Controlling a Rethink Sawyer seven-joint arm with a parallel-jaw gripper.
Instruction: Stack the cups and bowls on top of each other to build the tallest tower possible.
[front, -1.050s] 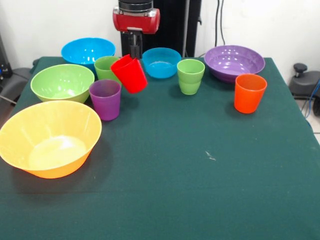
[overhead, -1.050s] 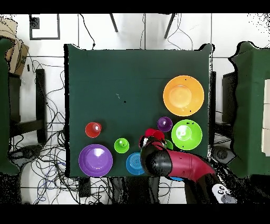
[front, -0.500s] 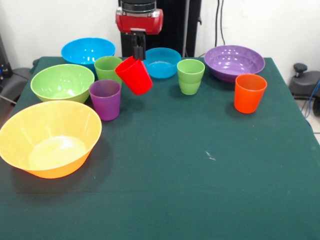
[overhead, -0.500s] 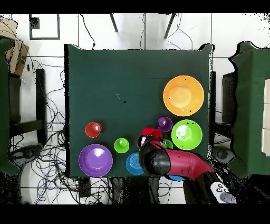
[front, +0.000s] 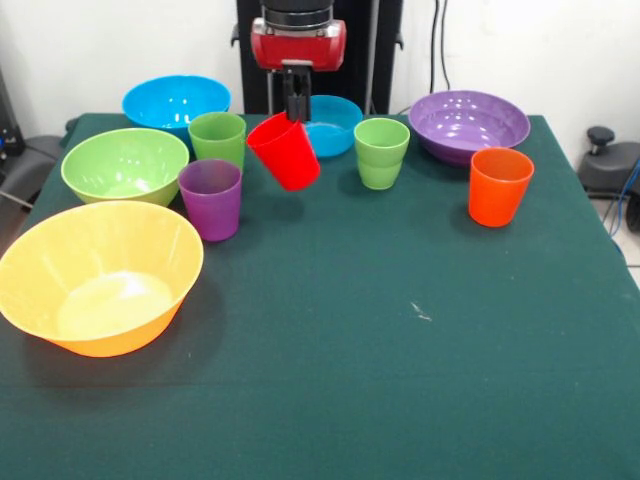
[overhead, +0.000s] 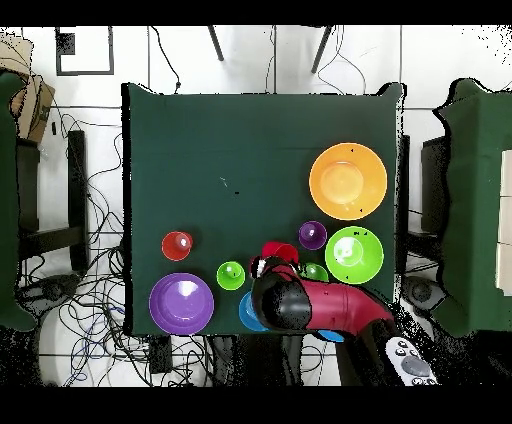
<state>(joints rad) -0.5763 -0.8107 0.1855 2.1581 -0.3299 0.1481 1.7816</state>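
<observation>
My gripper (front: 296, 110) is shut on the rim of the red cup (front: 285, 151), which hangs tilted above the table in front of the small blue bowl (front: 330, 125). From overhead the red cup (overhead: 279, 251) pokes out from under the arm (overhead: 315, 308). Standing upright are a light green cup (front: 217, 137), a purple cup (front: 210, 198), a second light green cup (front: 381, 152) and an orange cup (front: 499, 186). Around them sit the big blue bowl (front: 176, 100), the light green bowl (front: 124, 164), the yellow-orange bowl (front: 98, 276) and the purple bowl (front: 468, 123).
The dark green table (front: 400, 350) carries everything in its far half and along the left side in the front view. Chairs and cables lie around the table (overhead: 250, 140) in the overhead view.
In the front view my gripper has carried the tilted red cup to the right, away from the light green and purple cups and toward the small blue bowl. Nothing else has moved.
</observation>
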